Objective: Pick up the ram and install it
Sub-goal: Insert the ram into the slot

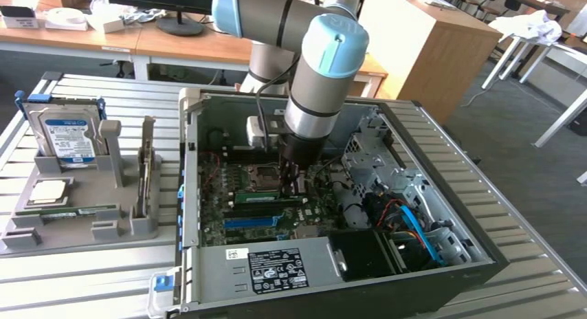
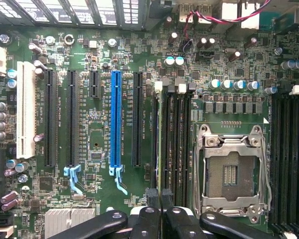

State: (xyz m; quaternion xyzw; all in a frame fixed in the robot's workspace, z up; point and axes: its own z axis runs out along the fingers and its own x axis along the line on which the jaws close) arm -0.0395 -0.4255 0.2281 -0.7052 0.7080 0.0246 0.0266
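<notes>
Green and seen edge-on in the wrist view, the ram (image 2: 160,139) is stood upright in one of the black memory slots that lie between the blue expansion slot (image 2: 115,119) and the open processor socket (image 2: 231,172). The gripper (image 2: 160,195) is drawn almost fully together. Its two black fingers (image 2: 152,199) are set against either side of the ram's upper edge near one end, so the stick is pinched between them.

In the exterior view the arm is lowered into the open computer case (image 1: 477,264). The gripper (image 1: 295,185) is placed just over the motherboard, with the ram (image 1: 266,195) at about eight o'clock from the fingertips and the processor socket (image 1: 260,173) just beyond it at twelve o'clock.

At nine o'clock from the case, a grey tray (image 1: 55,236) is laid on the slatted metal table (image 1: 92,284). A hard drive (image 1: 66,137), an expansion card (image 1: 145,171) and a square silver processor chip (image 1: 48,190) are held in it. A second green stick (image 1: 69,210) is laid flat at six o'clock from that chip.
</notes>
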